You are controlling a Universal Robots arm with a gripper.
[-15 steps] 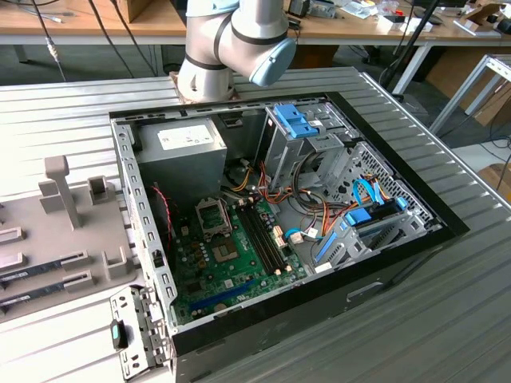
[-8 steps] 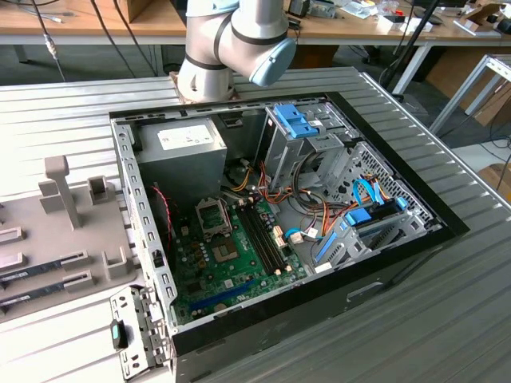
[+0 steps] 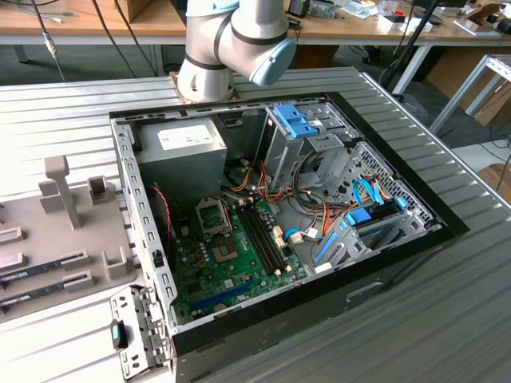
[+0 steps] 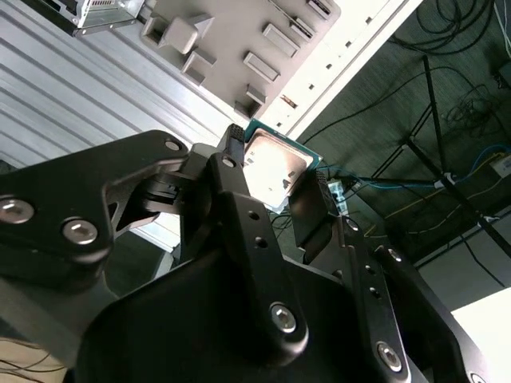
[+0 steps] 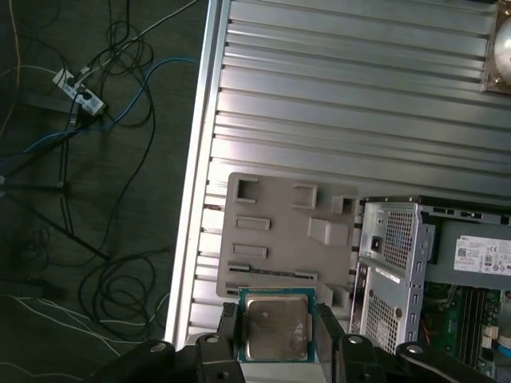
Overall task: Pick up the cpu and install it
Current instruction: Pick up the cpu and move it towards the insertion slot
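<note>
Between the 2 black fingers of the claw, the cpu is pinched by opposite edges. Its silvery lid and thin green rim face the lenses in both wrist views. Well below the claw, a grey slotted fixture plate lies on the ribbed metal desk, with an open computer case just beside the plate. Past the desk's edge, cables trail across a dark floor. The exterior view shows the robot arm rising behind the case, whose green motherboard lies exposed with a square socket near the power supply.
</note>
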